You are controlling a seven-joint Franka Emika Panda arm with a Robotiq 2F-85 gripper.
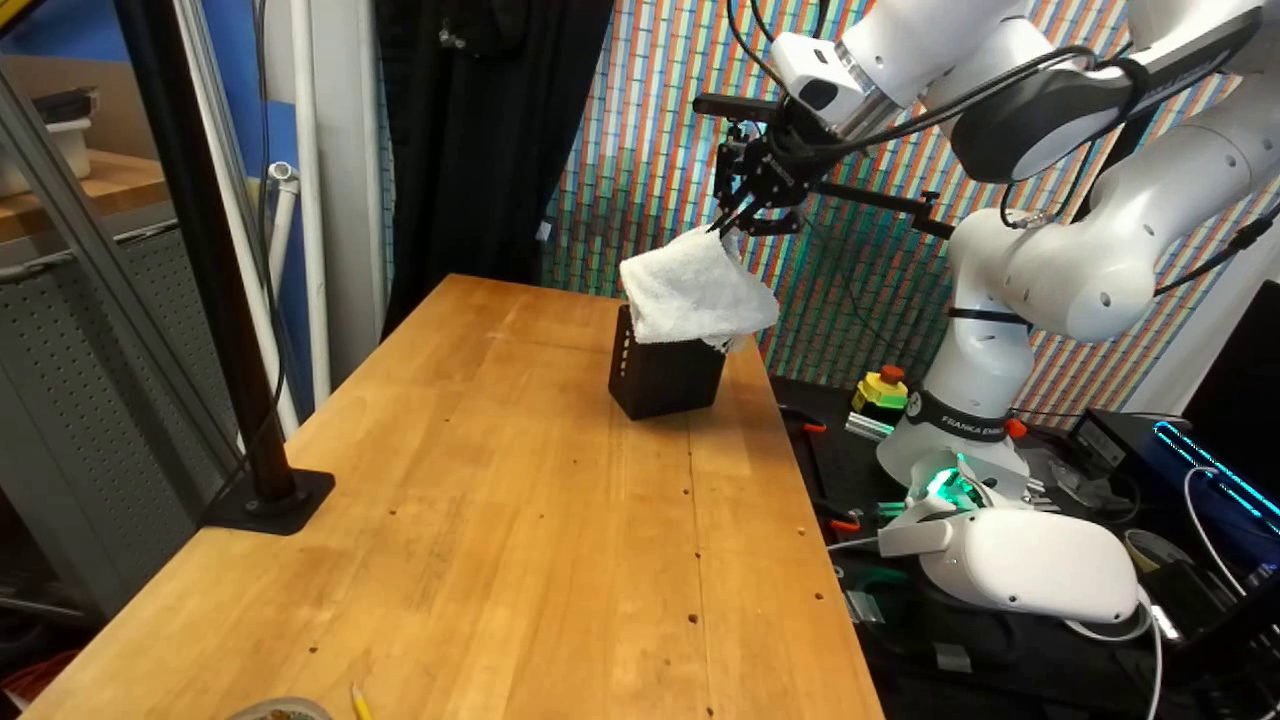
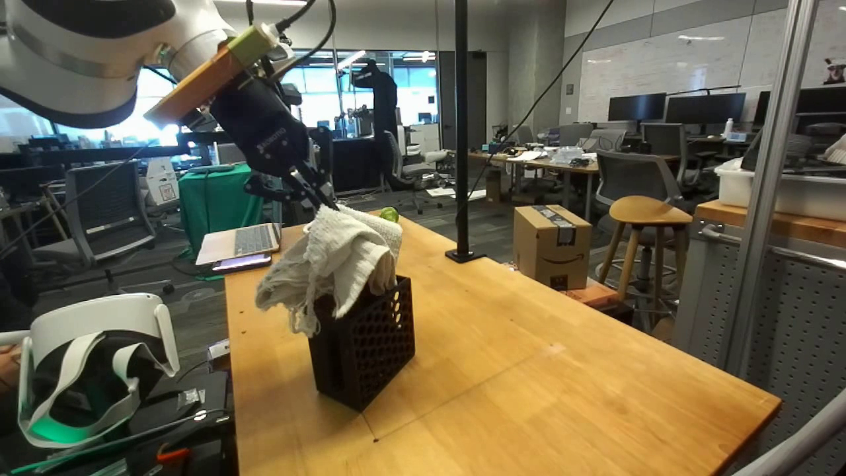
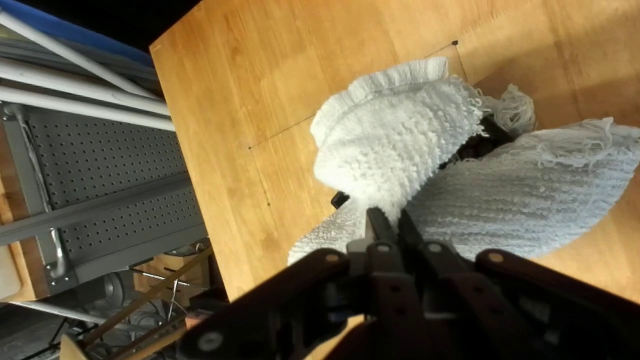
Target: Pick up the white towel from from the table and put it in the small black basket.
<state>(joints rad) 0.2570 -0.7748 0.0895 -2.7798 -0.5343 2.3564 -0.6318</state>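
The white towel (image 1: 695, 290) hangs bunched over the top of the small black basket (image 1: 665, 385), and its folds hide most of the opening. In an exterior view, frayed edges of the towel (image 2: 350, 254) droop past the rim of the basket (image 2: 370, 350), which stands upright on the table (image 2: 515, 377). My gripper (image 3: 388, 210) is shut on a pinch of the towel (image 3: 390, 140) in the wrist view. Part of the dark basket (image 3: 482, 142) shows between two folds there. From above and at a slant, the gripper (image 1: 722, 224) reaches down to the towel's top.
A black pole (image 2: 462, 132) rises from a flat base (image 1: 270, 500) at the table's edge. A pencil (image 1: 361, 703) and a round dish (image 1: 280, 712) lie near the table's end. A laptop (image 2: 248, 241) is behind the basket. A white headset (image 1: 1040, 565) sits beside the table.
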